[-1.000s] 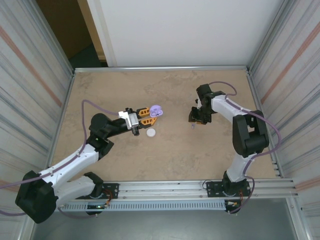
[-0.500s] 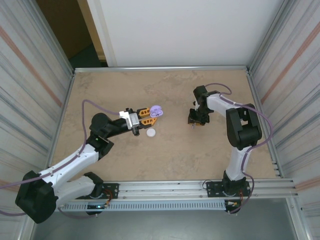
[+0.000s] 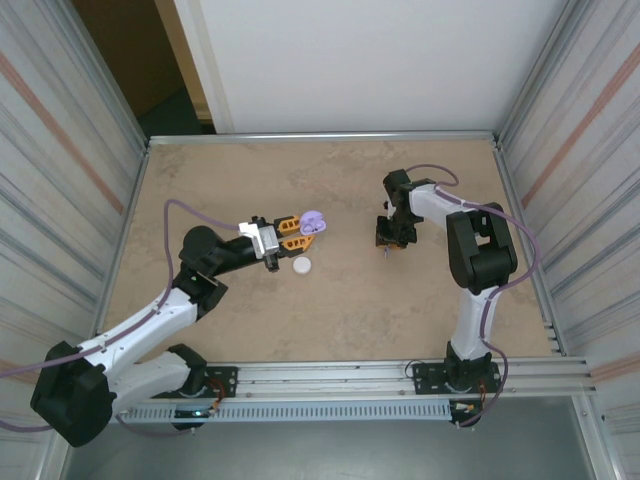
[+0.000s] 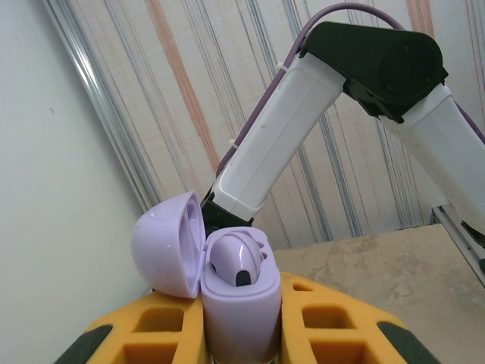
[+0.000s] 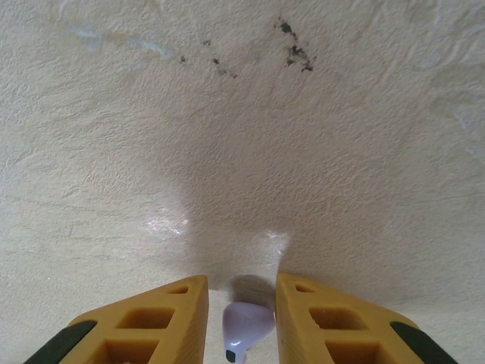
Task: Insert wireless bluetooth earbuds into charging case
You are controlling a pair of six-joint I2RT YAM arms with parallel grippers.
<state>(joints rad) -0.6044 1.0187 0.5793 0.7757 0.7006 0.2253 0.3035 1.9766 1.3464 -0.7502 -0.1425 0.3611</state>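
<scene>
My left gripper [image 3: 300, 228] [image 4: 242, 303] is shut on a purple charging case [image 3: 313, 221] [image 4: 239, 315], held upright with its lid [image 4: 167, 243] swung open to the left. One purple earbud [image 4: 235, 258] sits in the case. Right of centre, my right gripper [image 3: 385, 243] [image 5: 241, 284] points straight down at the table. A second purple earbud [image 5: 246, 324] lies on the table between its orange fingers [image 5: 151, 322]. The jaws stand narrowly apart: the earbud is close against the right finger and a gap shows on its left side.
A small white round case [image 3: 302, 265] lies on the beige tabletop [image 3: 330, 310] just in front of the left gripper. Metal walls [image 3: 120, 250] fence the table on the left and right sides. The right arm [image 4: 303, 114] rises behind the held case.
The right gripper has shifted slightly left and its jaws have narrowed around the earbud on the table. The left gripper and the case have not moved.
</scene>
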